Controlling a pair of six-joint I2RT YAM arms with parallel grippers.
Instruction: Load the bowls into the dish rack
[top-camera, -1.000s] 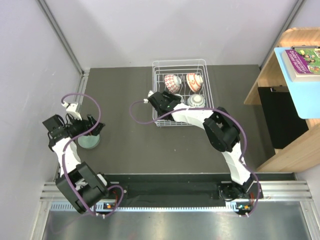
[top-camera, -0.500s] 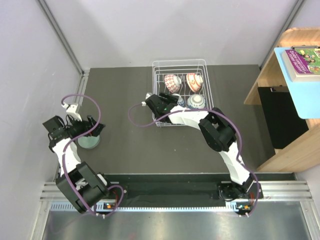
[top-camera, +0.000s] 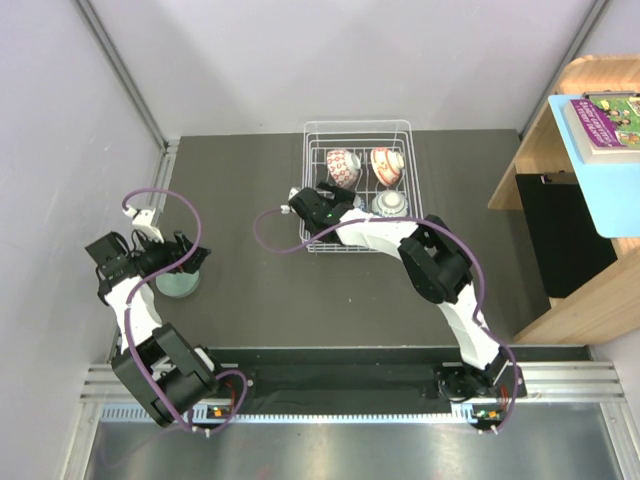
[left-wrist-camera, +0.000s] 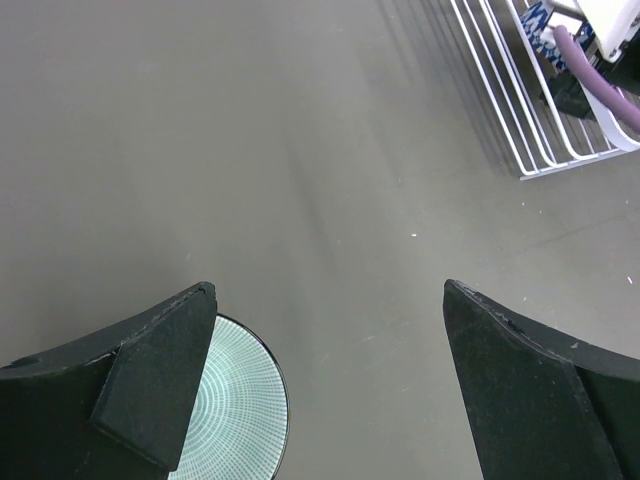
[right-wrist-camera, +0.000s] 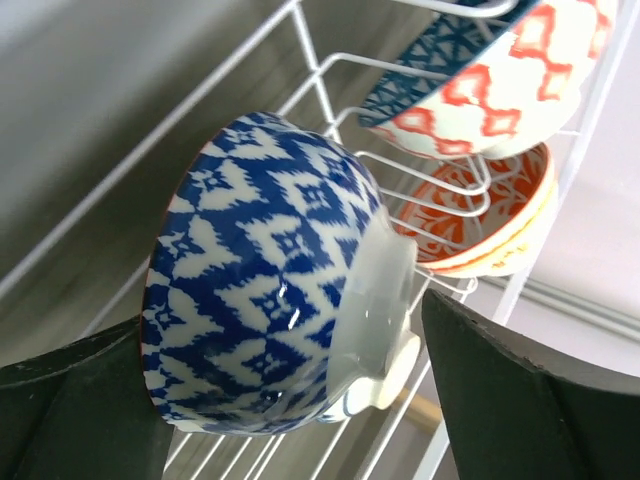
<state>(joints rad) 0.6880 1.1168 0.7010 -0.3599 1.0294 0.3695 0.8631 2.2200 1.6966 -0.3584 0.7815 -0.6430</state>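
Dark tabletop (top-camera: 260, 290): left gripper (left-wrist-camera: 328, 290) spread wide above pale green bowl (left-wrist-camera: 240, 400); right gripper (right-wrist-camera: 285, 330) parted around blue-and-white bowl (right-wrist-camera: 260, 270) in dish rack (top-camera: 357, 123).

The left arm (top-camera: 128, 305) stands at lower left of the top view, folded sharply at the elbow, with its forearm rising toward the left edge. The left gripper (left-wrist-camera: 328, 292) points more sideways than down, jaws fully spread. The right arm (top-camera: 440, 268) bends from lower right up-left to frame centre. The right gripper (right-wrist-camera: 285, 312) has its jaws wide apart.
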